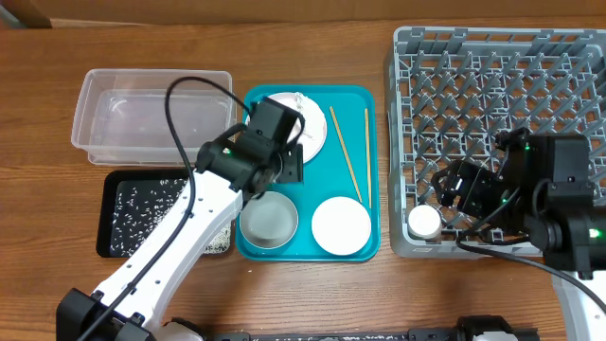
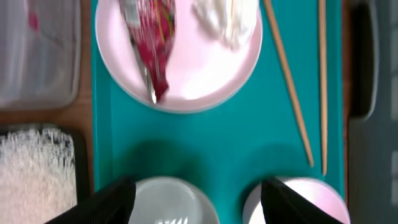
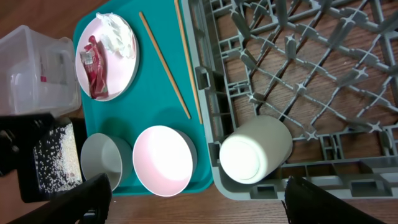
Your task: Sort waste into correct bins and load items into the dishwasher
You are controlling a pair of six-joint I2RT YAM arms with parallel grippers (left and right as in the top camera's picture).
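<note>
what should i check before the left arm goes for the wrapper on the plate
1. Left gripper open and empty: ok.
2. Red wrapper lying free on the pink plate, apart from the tissue: ok.
3. Gripper lined up on the wrapper: not ok; in the left wrist view it sits ahead and left of centre.
4. Chopsticks out of the path, beside the plate: ok.
5. Clear tub uncovered, with room: ok.
6. Right gripper away from the plate, by the dish rack: ok.
</note>
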